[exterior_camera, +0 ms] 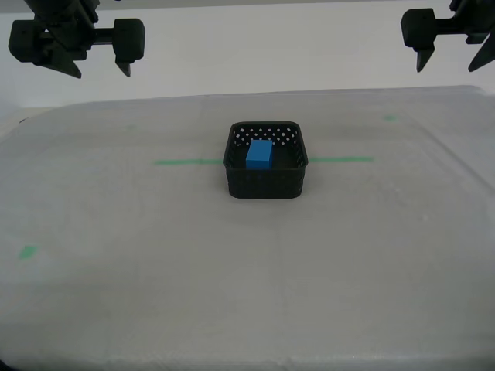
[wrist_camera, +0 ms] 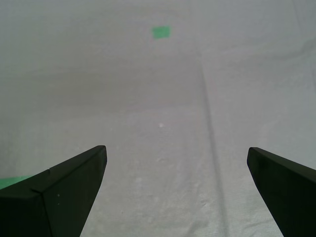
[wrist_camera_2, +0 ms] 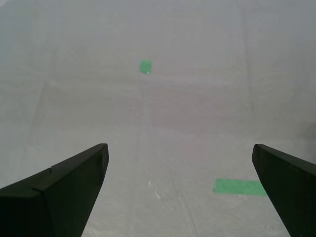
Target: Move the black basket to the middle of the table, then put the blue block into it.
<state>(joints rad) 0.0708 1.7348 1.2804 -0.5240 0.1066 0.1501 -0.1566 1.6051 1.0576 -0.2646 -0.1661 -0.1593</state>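
Note:
The black basket point(exterior_camera: 267, 184) stands in the middle of the table point(exterior_camera: 232, 301), across the green tape line point(exterior_camera: 186, 161). The blue block point(exterior_camera: 259, 153) lies inside it, near its back wall. Two open grippers hang high above the table's far edge, one at the exterior view's upper left point(exterior_camera: 100, 73) and one at its upper right point(exterior_camera: 447, 68), both well away from the basket. My first gripper point(wrist_camera: 176, 148) and my second gripper point(wrist_camera_2: 179, 145) are open over bare cloth with nothing between their fingers. The wrist views do not show which arm is which.
A green mark point(exterior_camera: 27, 251) lies near the exterior view's left edge and a fainter one point(exterior_camera: 390, 117) at the back right. Each wrist view shows a green mark point(wrist_camera: 160, 32) point(wrist_camera_2: 145, 66) and a tape end point(wrist_camera_2: 237, 186). A pale wall stands behind the table.

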